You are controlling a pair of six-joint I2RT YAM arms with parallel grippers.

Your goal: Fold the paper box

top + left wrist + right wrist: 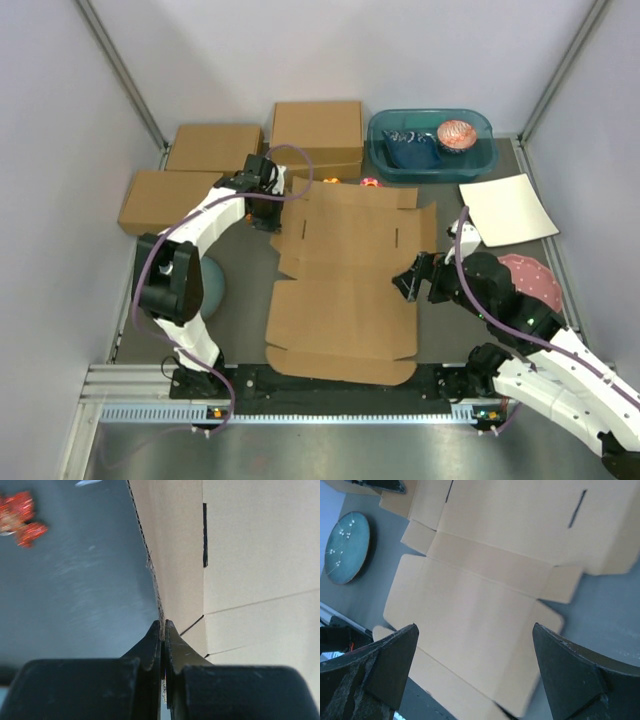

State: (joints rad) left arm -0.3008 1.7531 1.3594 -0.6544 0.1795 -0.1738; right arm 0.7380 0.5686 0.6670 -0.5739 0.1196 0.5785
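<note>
On grey table (440,335), box (345,290) lay flat at centre, long axis near-to-far btwn arms; L gripper (163,626) was pinched shut on its far-left edge, R gripper (407,284) hung wide open, empty, just off its right edge.

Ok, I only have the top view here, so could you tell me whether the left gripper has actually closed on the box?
Observer: Yes. The left wrist view shows the left gripper shut on the box's corrugated edge.
Operator: Thank you. And how does the right gripper stand?
Observer: The right gripper is wide open above the box and holds nothing.
Operator: What is the round thing left of the box?
Observer: A teal plate with white dots, lying apart from the box.
</note>
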